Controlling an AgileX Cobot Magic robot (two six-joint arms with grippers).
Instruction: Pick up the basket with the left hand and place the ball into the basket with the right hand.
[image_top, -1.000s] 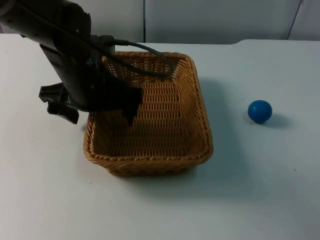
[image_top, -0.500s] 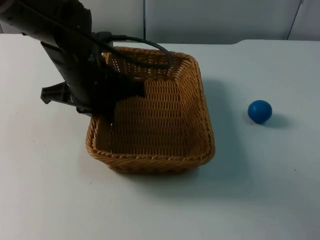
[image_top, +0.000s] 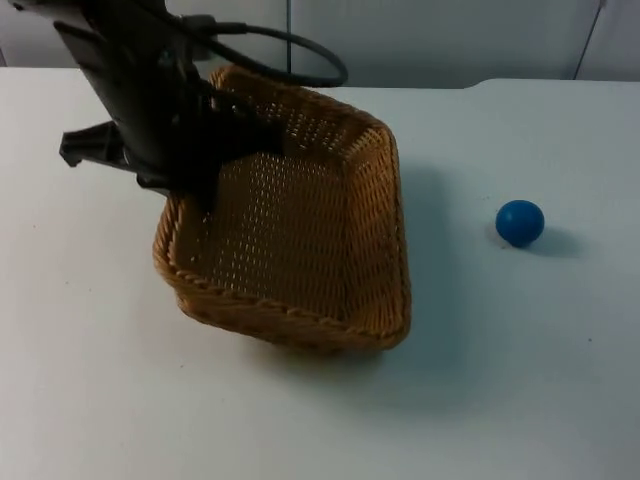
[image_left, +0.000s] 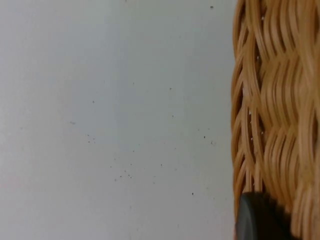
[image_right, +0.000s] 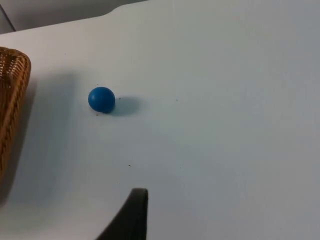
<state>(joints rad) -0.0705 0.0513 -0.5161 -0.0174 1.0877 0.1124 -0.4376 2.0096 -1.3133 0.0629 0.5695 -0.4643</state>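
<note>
Starting at the far side from the ball, your left claw (image_top: 205, 185) is clamped on the basket (image_top: 300, 230), gripping the rim on the side that faces away from the ball, with one finger inside the wall and the other outside it. The basket is tilted: the gripped side and the far corner are raised, while the near edge sits lowest, close to the white table (image_top: 520, 380), and a shadow spreads beneath it. In the left wrist view a black fingertip (image_left: 257, 217) presses against the woven wall of the basket (image_left: 272, 110), with the table (image_left: 115, 120) beyond. Moving on past the basket, the blue ball (image_top: 520, 222) rests on the table well apart from the basket's nearer side, casting a small shadow. In the right wrist view the ball (image_right: 101, 99) lies near the basket's edge (image_right: 12, 100), and your right claw's fingertip (image_right: 131, 215) hangs well back from the ball; whether that claw is apart or together, I cannot tell.
</note>
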